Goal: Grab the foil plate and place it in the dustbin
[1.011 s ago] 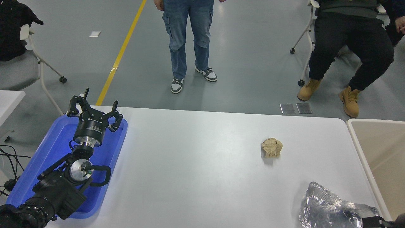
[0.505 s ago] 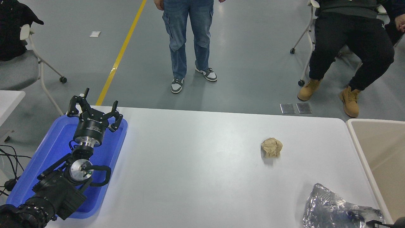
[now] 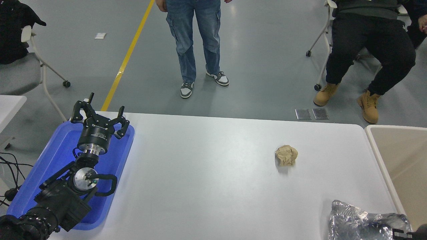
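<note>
Foil plate (image 3: pixel 362 221) (crumpled) beside dustbin (image 3: pixel 380 160)

A crumpled brown paper ball (image 3: pixel 286 155) sits on my white bench (image 3: pixel 206 173), on its right half. A shallow blue tray (image 3: pixel 56 153) lies along the bench's left edge. Beyond the far edge, a person in blue jeans and grey-white sneakers (image 3: pixel 195 46) stands on the grey floor beside a yellow line (image 3: pixel 128 56). Another person in black trousers and tan boots (image 3: pixel 367 56) sits at the right. A wheeled grey chair (image 3: pixel 23 66) stands at the far left.
</note>
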